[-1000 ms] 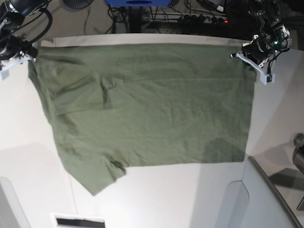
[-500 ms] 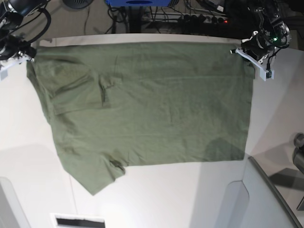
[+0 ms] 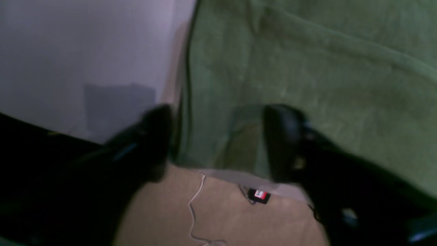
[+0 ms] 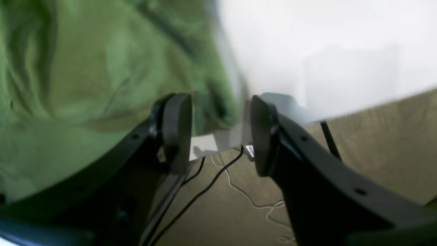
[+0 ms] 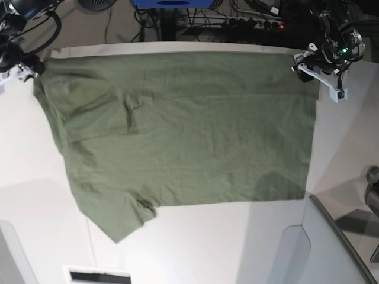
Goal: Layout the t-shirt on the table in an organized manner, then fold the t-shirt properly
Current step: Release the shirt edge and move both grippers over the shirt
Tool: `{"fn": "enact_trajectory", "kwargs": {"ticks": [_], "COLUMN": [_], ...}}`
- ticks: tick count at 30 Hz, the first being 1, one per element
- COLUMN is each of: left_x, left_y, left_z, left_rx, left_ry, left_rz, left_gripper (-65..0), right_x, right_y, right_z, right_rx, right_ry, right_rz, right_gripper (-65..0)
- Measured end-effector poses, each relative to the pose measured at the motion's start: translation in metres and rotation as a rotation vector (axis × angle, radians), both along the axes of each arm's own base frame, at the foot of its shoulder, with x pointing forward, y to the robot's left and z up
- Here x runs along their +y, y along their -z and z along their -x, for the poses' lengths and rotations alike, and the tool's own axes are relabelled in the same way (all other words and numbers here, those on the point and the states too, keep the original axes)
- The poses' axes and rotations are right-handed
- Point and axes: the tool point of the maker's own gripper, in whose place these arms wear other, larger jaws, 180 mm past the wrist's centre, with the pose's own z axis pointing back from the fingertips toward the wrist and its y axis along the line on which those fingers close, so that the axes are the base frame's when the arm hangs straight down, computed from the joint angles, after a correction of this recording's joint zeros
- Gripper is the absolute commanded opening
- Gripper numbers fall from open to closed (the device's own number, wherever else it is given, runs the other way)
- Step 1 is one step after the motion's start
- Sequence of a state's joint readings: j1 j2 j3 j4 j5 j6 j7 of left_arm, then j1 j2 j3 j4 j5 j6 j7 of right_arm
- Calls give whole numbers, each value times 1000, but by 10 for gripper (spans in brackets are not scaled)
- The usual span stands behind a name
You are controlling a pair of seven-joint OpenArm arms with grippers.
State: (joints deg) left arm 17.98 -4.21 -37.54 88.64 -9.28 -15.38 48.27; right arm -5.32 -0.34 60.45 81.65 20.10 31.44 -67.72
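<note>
The olive-green t-shirt (image 5: 177, 130) lies spread flat on the white table (image 5: 35, 177), collar and sleeves toward the left and hem toward the right. My left gripper (image 5: 308, 66) hovers at the shirt's far right corner. In the left wrist view this gripper (image 3: 218, 143) is open, its fingers (image 3: 157, 143) straddling the loose corner of the t-shirt (image 3: 307, 68). My right gripper (image 5: 29, 68) is at the far left corner. In the right wrist view it (image 4: 218, 133) is open too, with the t-shirt's edge (image 4: 102, 68) lying between the fingers (image 4: 175, 133), unpinched.
A grey-white angled panel (image 5: 331, 248) rises at the near right. Beyond the table's far edge is floor with cables (image 5: 237, 23). A white strip with a dark slot (image 5: 98, 275) sits at the near edge. Something dark (image 5: 373, 189) stands at the right border.
Both grippers have opened and let go of the shirt's far corners. The left one has drifted slightly; the far edge now lies flat on the table.
</note>
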Motion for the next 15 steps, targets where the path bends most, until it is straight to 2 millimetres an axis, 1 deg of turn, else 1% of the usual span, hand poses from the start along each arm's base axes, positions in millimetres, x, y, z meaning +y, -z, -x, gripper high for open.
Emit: {"fn": "enact_trajectory", "kwargs": {"ticks": [2,3,6,8,9,10,11,12,13,14,15], "left_x": [6,13,50,65,65,62,54,43,28,10,-8], "left_y": [-11,-18,-42,-56,-64,-71,-76,-79,-79,-78,-76], "left_z": [-2,-2,6,4,-4,-15,-27,-38,-48,-60,-70], "left_rx": [-27,-52,-87,-103,-118,-146,-172,-188,-198,-213,-218], "left_ry": [-8,-33,-118,-137,-117,-89,-54,-14,34,82,126], "left_rz": [-20,-28,-112,-154,-166,-173,-174,-172,-158,-135,-114], "left_gripper": [-142,-142,-145,-146,-148,-150,-155,-183,-242,-314,-426], "right_x": [-6,-10,-24,-31,-35,-40,-41,-41,-36,-28,-18], "right_y": [-5,-12,-35,-45,-48,-50,-51,-53,-57,-60,-65], "right_z": [3,1,-15,-21,-24,-30,-42,-61,-85,-109,-133], "right_rx": [9,0,-68,-89,-81,-57,-53,-70,-107,-149,-199], "right_ry": [4,4,-9,-16,-39,-80,-132,-194,-246,-296,-339], "right_rz": [27,52,132,162,175,199,206,210,214,215,216], "right_gripper": [-365,-356,-332,-327,-327,-335,-335,-336,-338,-339,-357]}}
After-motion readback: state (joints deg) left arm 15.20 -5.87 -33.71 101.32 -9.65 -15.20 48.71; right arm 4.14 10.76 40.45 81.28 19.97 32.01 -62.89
